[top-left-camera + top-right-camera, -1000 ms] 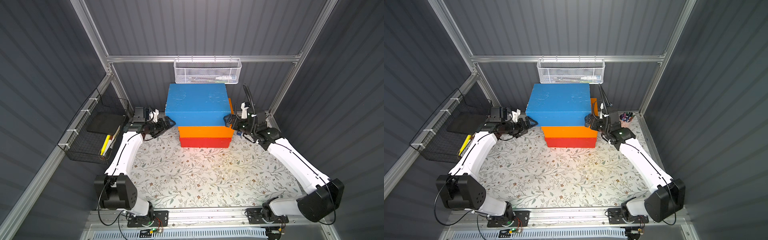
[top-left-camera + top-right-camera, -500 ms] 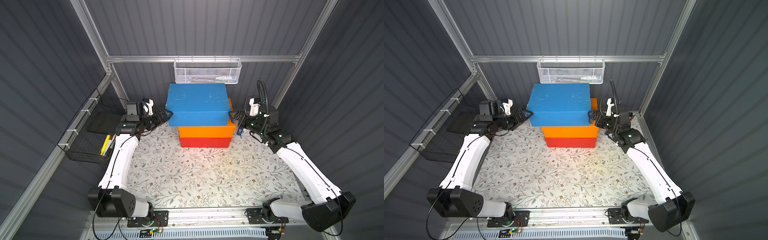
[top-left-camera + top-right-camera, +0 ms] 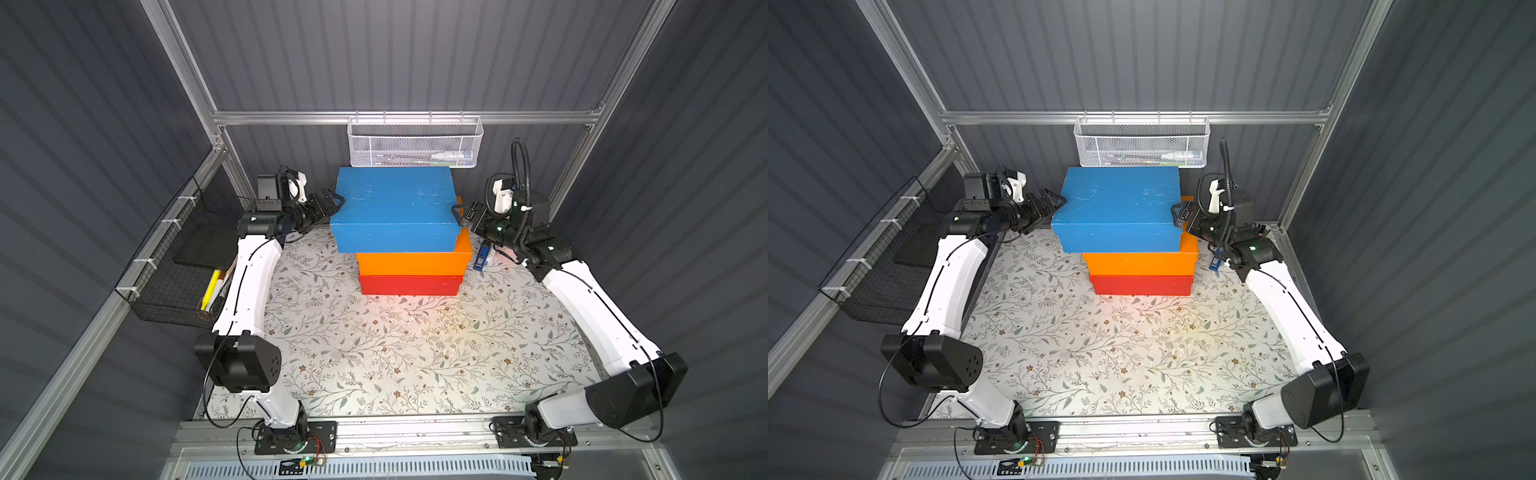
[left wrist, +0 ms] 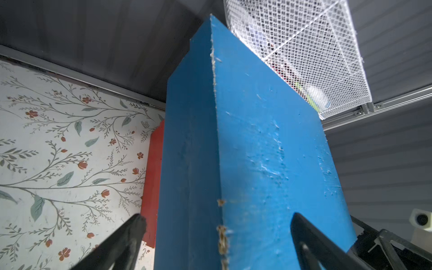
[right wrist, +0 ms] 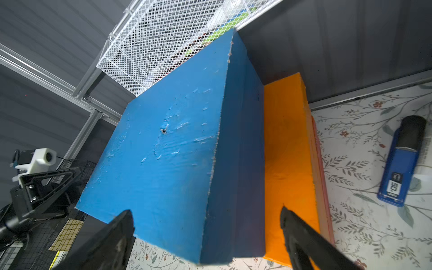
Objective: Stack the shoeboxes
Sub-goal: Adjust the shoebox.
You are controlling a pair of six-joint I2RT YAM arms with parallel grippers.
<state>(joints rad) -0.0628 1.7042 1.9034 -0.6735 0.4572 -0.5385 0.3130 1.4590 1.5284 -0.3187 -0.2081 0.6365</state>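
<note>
Top views: blue shoebox (image 3: 395,208) atop orange shoebox (image 3: 413,259) and red shoebox (image 3: 409,284), offset leftward. Left gripper (image 3: 332,203), right gripper (image 3: 459,214) spread wide, bracketing blue ends, gripping nothing. Next, likely: nudge square.

We reach both arms inward, our left gripper (image 3: 334,203) and right gripper (image 3: 457,216) facing each other, each with jaws spread wide.
</note>
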